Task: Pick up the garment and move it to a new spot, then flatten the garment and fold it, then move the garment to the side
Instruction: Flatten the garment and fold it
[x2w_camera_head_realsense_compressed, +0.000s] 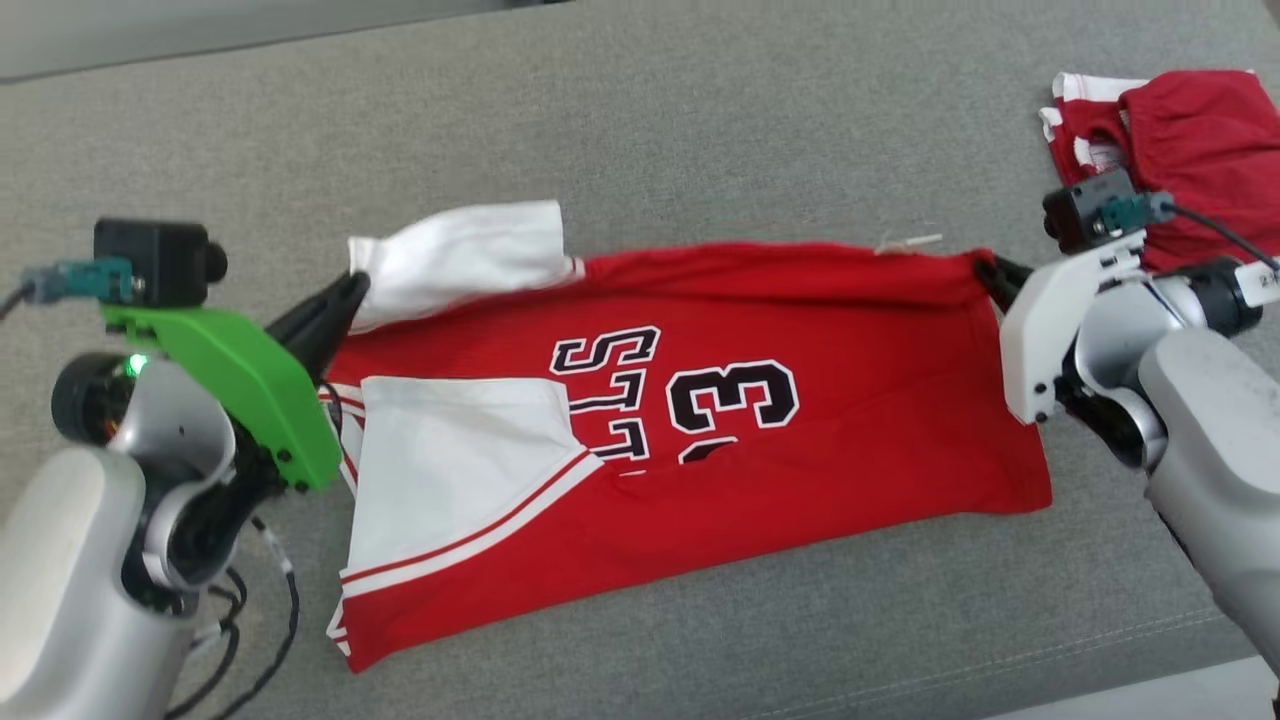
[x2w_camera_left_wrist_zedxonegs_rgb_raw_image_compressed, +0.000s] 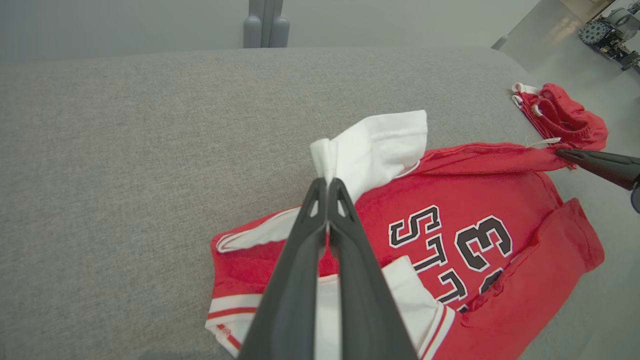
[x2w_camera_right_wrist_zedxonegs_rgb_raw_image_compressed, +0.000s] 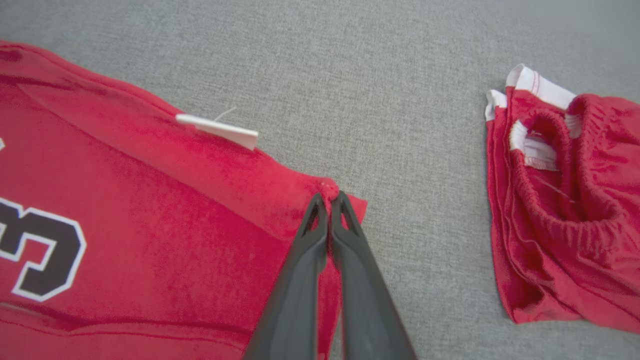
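The support before me is a grey woven pad (x2w_camera_head_realsense_compressed: 700, 130), broad and flat, with a stitched seam near its front right corner. Two items lie directly on it.

1. The red garment (x2w_camera_head_realsense_compressed: 800, 470) is a jersey with white panels, striped trim and black, white-outlined lettering. It is spread lengthwise across the middle of the pad. Its far edge is bunched into a ridge. A white flap is raised at the far corner on my left.
2. A red-and-white bundle (x2w_camera_head_realsense_compressed: 1200, 150) lies at the far right. It is crumpled, with bare pad between it and the garment.
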